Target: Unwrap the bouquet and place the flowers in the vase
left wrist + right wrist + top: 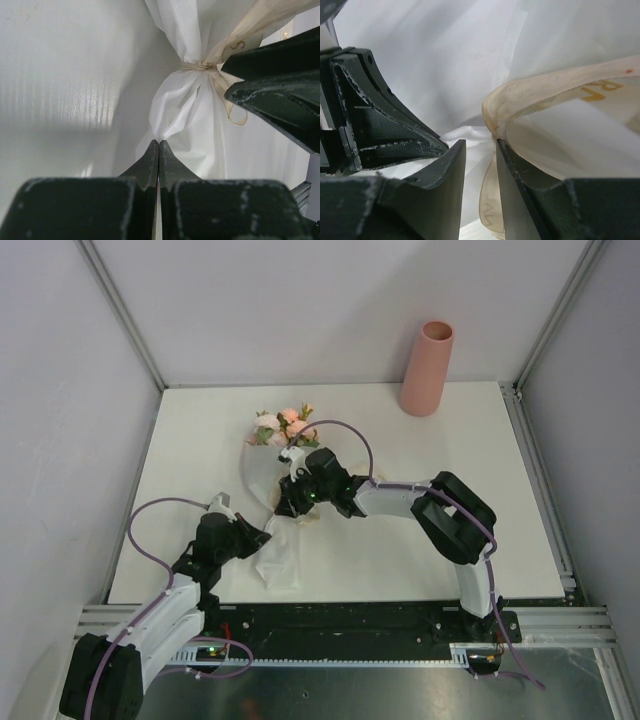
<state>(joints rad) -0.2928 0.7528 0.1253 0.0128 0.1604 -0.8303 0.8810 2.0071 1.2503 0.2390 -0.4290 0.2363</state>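
Paper tail (180, 107) being pinched by clenched left gripper (159, 144); ribbon (545, 90) being straddled by released right gripper (480, 147); bouquet (258, 465) lying lengthwise, flowers (285, 426) far.

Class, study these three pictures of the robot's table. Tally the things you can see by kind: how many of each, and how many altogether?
Vase: 1
Bouquet, wrapped in white paper: 1
Ribbon around the wrap: 1
Grippers: 2 (left gripper, right gripper)
Total: 5
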